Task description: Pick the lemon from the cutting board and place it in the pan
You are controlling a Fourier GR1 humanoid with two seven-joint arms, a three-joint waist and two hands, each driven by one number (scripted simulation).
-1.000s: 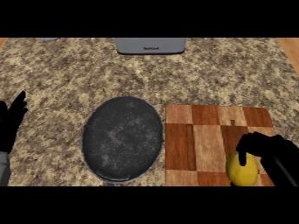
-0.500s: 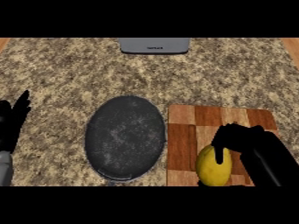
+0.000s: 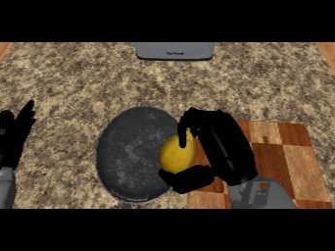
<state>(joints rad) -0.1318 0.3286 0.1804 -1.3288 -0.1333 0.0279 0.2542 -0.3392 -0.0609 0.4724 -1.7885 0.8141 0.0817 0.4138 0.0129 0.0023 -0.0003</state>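
Note:
The yellow lemon is held over the right edge of the dark round pan, with my right hand shut on it, fingers curled over its top and thumb under it. The hand hides the lemon's right side. The wooden cutting board lies to the right of the pan, partly under my right forearm. My left hand rests open at the left edge, fingers up, well clear of the pan.
A grey appliance sits at the counter's far edge, in the middle. The speckled stone counter stretches around the pan and board. Wooden strips show at the far left and right corners.
My right hand has carried the lemon leftward off the cutting board to the pan's right edge. The left hand has hardly moved.

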